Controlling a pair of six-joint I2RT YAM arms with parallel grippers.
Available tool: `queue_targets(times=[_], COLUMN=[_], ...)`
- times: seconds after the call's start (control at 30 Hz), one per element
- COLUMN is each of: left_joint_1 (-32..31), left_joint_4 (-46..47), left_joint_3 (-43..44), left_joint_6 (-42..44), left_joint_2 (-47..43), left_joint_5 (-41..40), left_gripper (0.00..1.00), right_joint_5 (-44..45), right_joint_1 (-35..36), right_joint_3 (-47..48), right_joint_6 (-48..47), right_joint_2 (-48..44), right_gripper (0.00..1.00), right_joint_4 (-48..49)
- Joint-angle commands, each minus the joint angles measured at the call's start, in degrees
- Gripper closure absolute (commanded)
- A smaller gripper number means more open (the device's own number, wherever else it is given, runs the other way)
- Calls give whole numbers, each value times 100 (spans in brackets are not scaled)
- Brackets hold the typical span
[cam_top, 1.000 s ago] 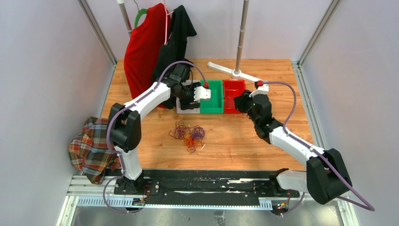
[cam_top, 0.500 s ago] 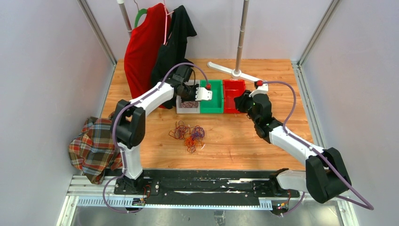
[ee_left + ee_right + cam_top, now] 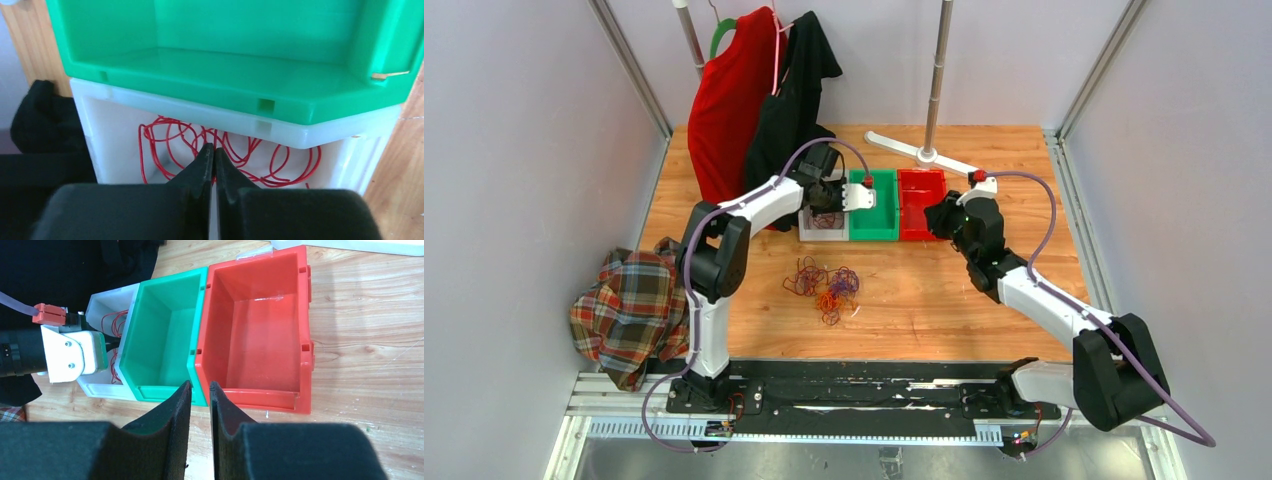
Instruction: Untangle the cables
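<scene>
A tangle of red, orange and purple cables [image 3: 824, 283] lies loose on the wooden table, apart from both arms. A separate red cable [image 3: 235, 150] curls inside the white bin [image 3: 120, 130]. It also shows as the red cable [image 3: 114, 322] in the right wrist view. My left gripper [image 3: 214, 149] points down into that bin, jaws shut to a thin slit just in front of the red loops. I cannot tell whether a strand is pinched. My right gripper [image 3: 200, 385] hovers at the right side of the red bin [image 3: 260, 330]. Its jaws are narrowly open, with nothing between them.
The white bin [image 3: 824, 222], green bin [image 3: 874, 237] and red bin [image 3: 919, 236] stand side by side at mid-table. Red shirt [image 3: 739, 100] and black shirt [image 3: 804, 70] hang at the back left. A pole [image 3: 936, 90] stands behind the bins. A plaid cloth [image 3: 624, 310] lies at the left edge.
My left gripper has closed from wide open while staying over the white bin, and its elbow has swung in towards the bins. The right gripper's jaws have narrowed a little.
</scene>
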Motion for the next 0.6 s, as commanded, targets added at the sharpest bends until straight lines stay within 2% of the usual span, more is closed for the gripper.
queue_targets(times=[0.0,0.07,0.1,0.2,0.27,0.3,0.33,0.43,0.57], left_joint_1=[44,44,44,44,44,44,44,55,124], left_joint_4=[62,-331,-576,-1373,-1741,-1824,-1859,-1935,-2379], left_joint_3=[46,150,226,479,509,472,411,172,-416], left_joint_6=[-190,-179,-212,-379,-525,-602,-698,-1117,-1406], left_joint_2=[-194,-450,-625,-996,-1251,-1395,-1547,-2077,-2910], left_joint_5=[-63,115,193,365,326,276,183,30,393], left_gripper=[83,49,37,15,10,3,1,2,2], right_joint_5=[-60,-62,-50,14,10,-4,-30,-105,-160], right_joint_1=[-108,-103,-107,-106,-108,-108,-108,-106,-108], right_joint_3=[205,173,142,134,156,157,172,183,198], right_joint_6=[48,-15,-51,-120,-132,-130,-137,-193,-262], right_joint_2=[-79,-163,-216,-344,-396,-416,-434,-528,-572], right_gripper=[80,79,78,71,65,62,60,54,50], right_joint_4=[-116,-123,-105,-136,-157,-165,-174,-156,-150])
